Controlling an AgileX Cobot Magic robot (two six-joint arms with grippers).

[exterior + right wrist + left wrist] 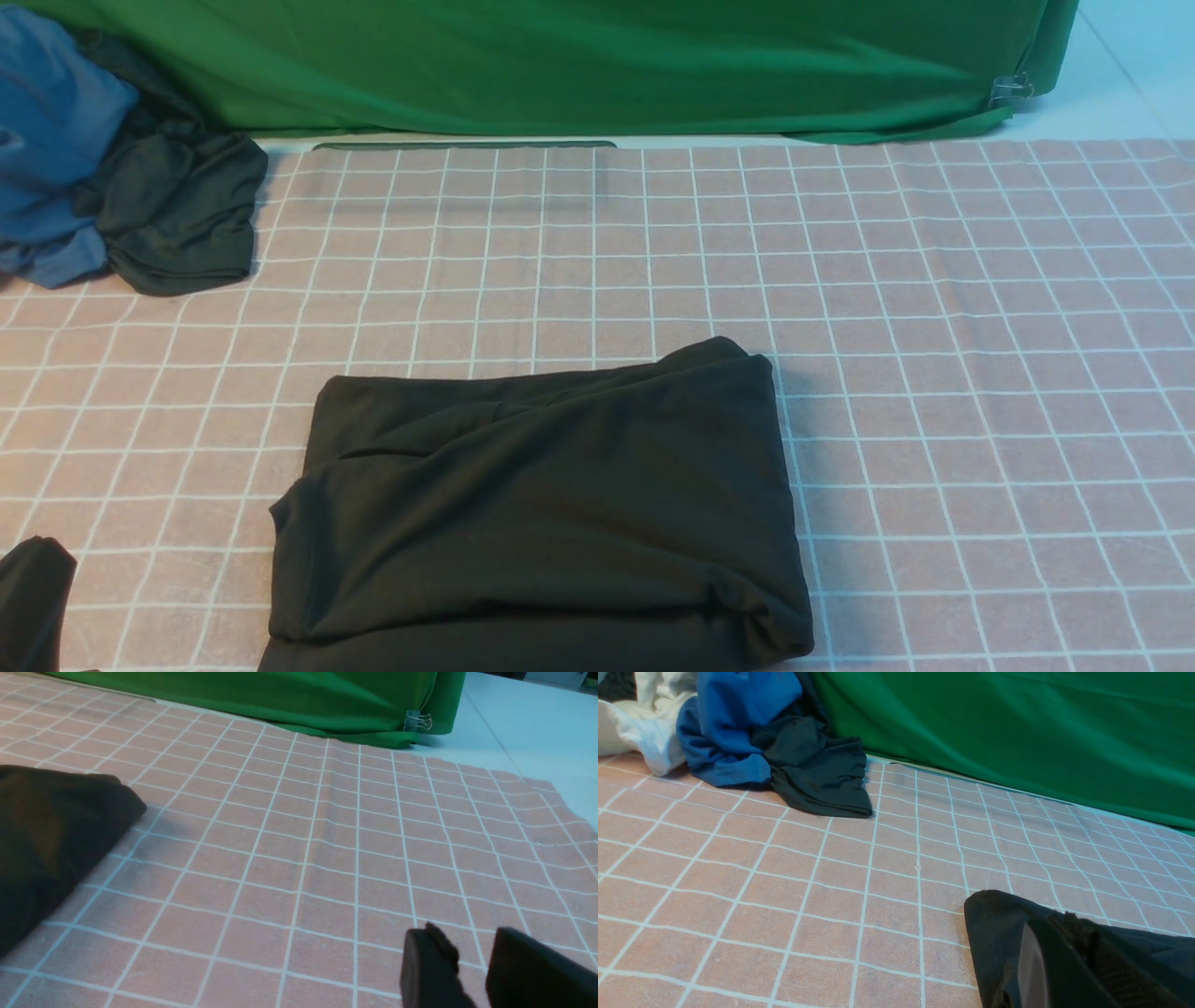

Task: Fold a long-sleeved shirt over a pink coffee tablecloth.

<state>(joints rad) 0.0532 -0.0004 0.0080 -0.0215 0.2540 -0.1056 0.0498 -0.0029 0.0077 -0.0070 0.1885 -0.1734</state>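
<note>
The long-sleeved shirt (541, 523) lies folded into a black rectangle on the pink coffee tablecloth (934, 327), near the front edge. Its print is not visible. At the front left corner my raised left gripper (35, 597) stands apart from the folded body. It is shut on nothing. My right gripper (472, 938) hovers low over bare tablecloth to the right of the shirt (51, 835), jaws apart with nothing between them. It is out of the front view.
A bunched blue and dark grey-green pile of clothes (121, 187) sits at the back left, with a white garment (640, 723) beside it. A green cloth (607, 65) hangs along the back, held by a metal clip (1010, 89). The tablecloth's right edge (572, 807) meets a pale surface.
</note>
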